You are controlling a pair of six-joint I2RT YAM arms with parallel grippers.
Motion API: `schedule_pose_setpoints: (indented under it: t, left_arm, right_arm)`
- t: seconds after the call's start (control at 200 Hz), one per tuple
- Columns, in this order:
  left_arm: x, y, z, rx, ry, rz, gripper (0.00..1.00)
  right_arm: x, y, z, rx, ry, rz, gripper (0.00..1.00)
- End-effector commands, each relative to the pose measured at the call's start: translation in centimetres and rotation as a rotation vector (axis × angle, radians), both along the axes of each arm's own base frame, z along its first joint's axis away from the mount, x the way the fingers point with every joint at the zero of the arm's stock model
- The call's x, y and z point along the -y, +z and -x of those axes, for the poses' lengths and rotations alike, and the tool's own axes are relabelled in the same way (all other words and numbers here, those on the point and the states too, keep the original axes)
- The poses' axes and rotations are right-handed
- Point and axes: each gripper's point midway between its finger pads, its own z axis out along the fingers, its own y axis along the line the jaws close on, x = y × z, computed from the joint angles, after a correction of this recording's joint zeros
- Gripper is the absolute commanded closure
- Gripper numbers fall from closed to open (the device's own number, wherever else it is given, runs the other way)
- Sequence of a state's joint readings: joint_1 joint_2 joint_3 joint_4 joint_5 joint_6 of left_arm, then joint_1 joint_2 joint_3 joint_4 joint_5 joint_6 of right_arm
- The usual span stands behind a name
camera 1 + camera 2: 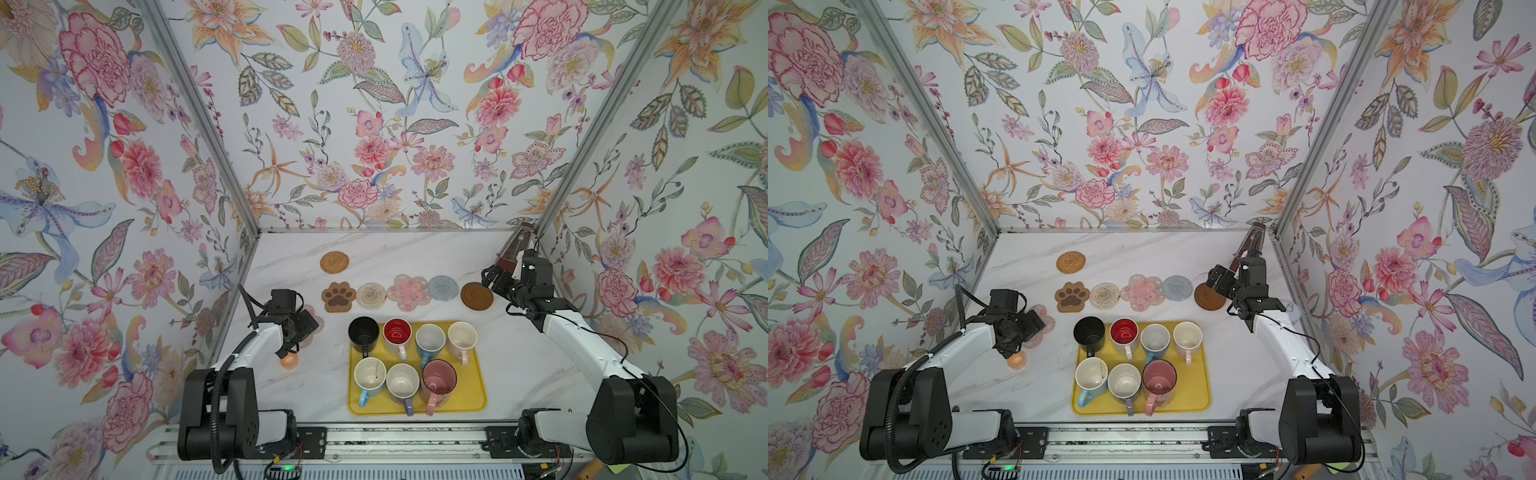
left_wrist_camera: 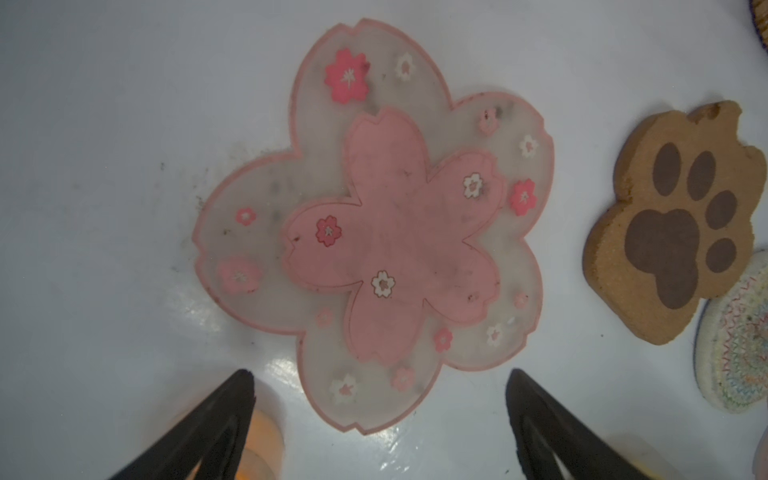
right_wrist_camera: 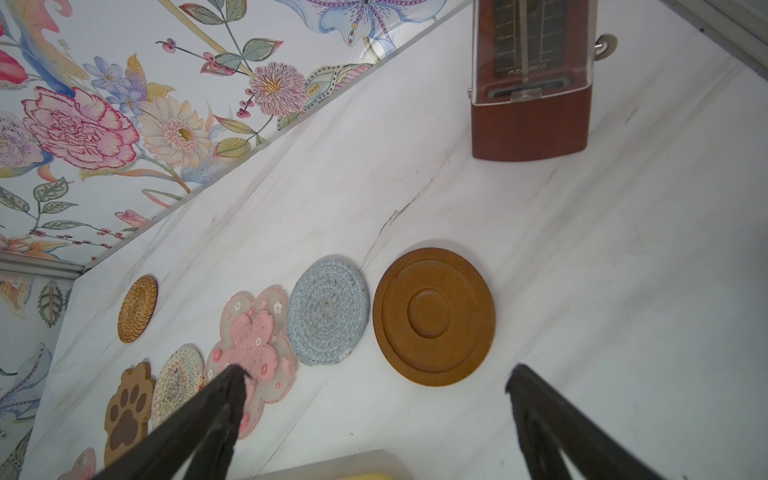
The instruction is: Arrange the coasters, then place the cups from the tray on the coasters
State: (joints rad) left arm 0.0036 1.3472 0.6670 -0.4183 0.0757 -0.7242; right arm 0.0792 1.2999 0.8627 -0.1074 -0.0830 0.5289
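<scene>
Hovering with jaws wide, my left gripper (image 2: 380, 374) sits over the loose pink flower coaster (image 2: 374, 224), bare tabletop (image 2: 104, 166) beside it; my right gripper (image 3: 376, 370), equally wide, hangs by the brown disc (image 3: 434, 316) rim.

1. A row of five flat mats lies on the worktop just behind the yellow tray (image 1: 478, 399). Left to right they're the brown paw coaster (image 1: 338, 296), cream woven round (image 1: 372, 296), pink flower coaster (image 1: 407, 292), grey-blue woven round (image 1: 443, 287) and dark brown disc (image 1: 476, 296). The first four are packed edge to edge, and the disc sits slightly apart.
2. The tan woven round (image 1: 334, 262) lies alone farther back, behind the paw.
3. The second flower coaster (image 2: 374, 232) is translucent with a solid pink bloom in the middle and looks a bit grubby. It lies flat, left of the paw.
4. The tray holds seven upright mugs, handles toward the front.
   - Back row: black mug (image 1: 363, 332), red-inside mug (image 1: 397, 332), blue-handled mug (image 1: 430, 338), pink-handled mug (image 1: 462, 336).
   - Front row: second blue-handled mug (image 1: 370, 376), purple-handled mug (image 1: 402, 382), taller pink mug (image 1: 439, 378).
</scene>
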Motion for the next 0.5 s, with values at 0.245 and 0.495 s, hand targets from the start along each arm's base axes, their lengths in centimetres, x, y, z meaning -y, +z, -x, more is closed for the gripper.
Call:
schedule_pose_setpoints:
  t: [0.245, 0.495]
  left_arm:
    - [0.1, -1.3, -0.1, -0.025, 0.003, -0.003, 0.04]
    - [0.1, -1.9, -0.7, -0.022, 0.004, -0.003, 0.04]
  right_arm:
    - [-0.3, 0.7, 0.0, 0.020, 0.006, -0.003, 0.01]
    - [-0.2, 0.9, 0.0, 0.023, 0.006, 0.000, 0.01]
